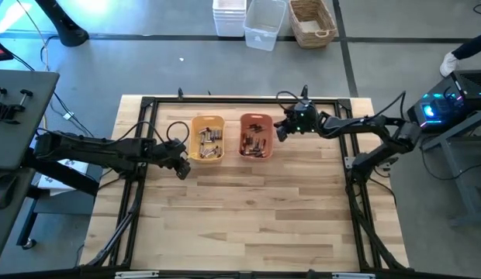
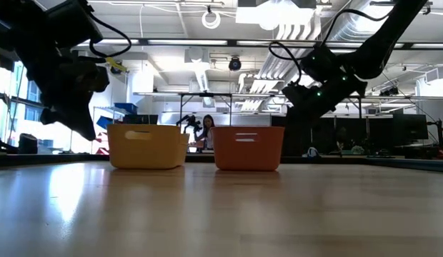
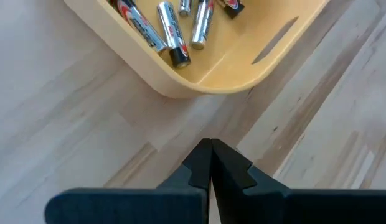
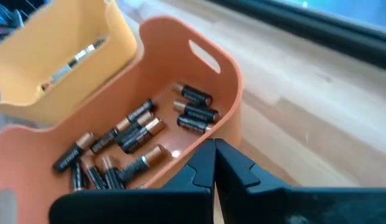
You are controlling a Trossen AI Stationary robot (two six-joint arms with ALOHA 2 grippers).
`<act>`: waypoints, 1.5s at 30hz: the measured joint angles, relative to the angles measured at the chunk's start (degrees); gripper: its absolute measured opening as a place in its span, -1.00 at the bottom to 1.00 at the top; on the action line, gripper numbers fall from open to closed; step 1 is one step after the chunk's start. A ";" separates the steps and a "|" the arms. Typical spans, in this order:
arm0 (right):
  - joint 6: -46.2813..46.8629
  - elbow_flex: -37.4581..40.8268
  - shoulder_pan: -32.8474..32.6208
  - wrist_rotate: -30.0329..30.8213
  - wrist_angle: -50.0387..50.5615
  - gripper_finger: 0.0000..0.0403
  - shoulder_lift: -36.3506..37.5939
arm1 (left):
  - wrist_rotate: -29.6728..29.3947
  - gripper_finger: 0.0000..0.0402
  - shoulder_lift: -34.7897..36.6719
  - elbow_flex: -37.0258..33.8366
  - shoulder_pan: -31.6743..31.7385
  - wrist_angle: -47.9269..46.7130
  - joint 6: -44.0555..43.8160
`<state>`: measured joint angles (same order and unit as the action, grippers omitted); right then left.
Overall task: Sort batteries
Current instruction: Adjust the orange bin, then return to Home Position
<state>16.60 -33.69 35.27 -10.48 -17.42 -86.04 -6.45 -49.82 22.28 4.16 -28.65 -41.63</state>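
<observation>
A yellow tray [image 1: 208, 139] and an orange tray [image 1: 256, 136] stand side by side at the table's far middle. Silvery batteries [image 3: 170, 28] lie in the yellow tray; dark and copper batteries [image 4: 131, 140] lie in the orange one. My left gripper [image 1: 182, 169] hovers shut above the wood just left of the yellow tray's near corner [image 3: 180, 84], holding nothing. My right gripper [image 1: 279, 130] is shut and empty, above the orange tray's right rim [image 4: 233, 93], tilted down toward it.
A black frame [image 1: 147, 105] runs along the table's far, left and right edges. The near half of the wooden table [image 1: 248, 225] lies bare. Bins and a basket [image 1: 312, 22] stand on the floor beyond the far edge.
</observation>
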 joint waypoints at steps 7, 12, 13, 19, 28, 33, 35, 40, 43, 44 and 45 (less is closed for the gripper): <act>1.67 0.00 1.54 -1.01 0.46 -1.00 2.52 | 1.54 -1.00 0.82 0.76 0.37 -2.65 2.16; 0.67 0.00 4.56 -1.75 5.08 -1.00 10.48 | 0.15 -1.00 6.35 5.43 0.39 -6.33 5.73; 0.35 0.00 5.29 -2.50 6.73 -1.00 12.47 | 0.06 -1.00 7.55 6.30 0.39 -6.19 6.70; 6.93 0.00 7.39 -12.56 13.55 -1.00 23.94 | -2.79 -1.00 13.09 4.72 2.84 11.79 9.04; 17.64 -0.02 -0.74 -16.17 12.51 -1.00 32.59 | 0.23 -1.00 5.27 -8.35 8.20 63.92 7.18; 20.95 -0.02 -3.48 -16.24 9.86 -1.00 34.01 | 0.12 -1.00 7.03 -15.40 6.52 69.50 2.92; 21.44 -0.03 -2.95 -15.50 7.64 -1.00 35.24 | -0.07 -1.00 9.85 -18.83 5.81 72.88 2.07; 21.96 -1.90 -1.56 -12.05 8.84 -1.00 39.17 | 0.22 -1.00 16.88 -21.52 5.62 66.18 1.29; 21.93 -2.29 -1.63 -12.00 11.34 -1.00 41.98 | -0.18 -1.00 19.50 -21.40 5.62 61.98 1.61; 21.64 -2.28 -1.87 -12.01 12.33 -1.00 43.05 | -0.25 -1.00 20.11 -21.44 5.64 61.24 1.30; 20.81 -2.29 -2.22 -11.90 13.79 -1.00 44.25 | -0.25 -1.00 20.60 -21.44 5.64 60.76 0.95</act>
<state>37.41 -35.99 33.05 -22.38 -3.63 -41.79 -6.70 -29.23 0.84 9.80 32.11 -40.69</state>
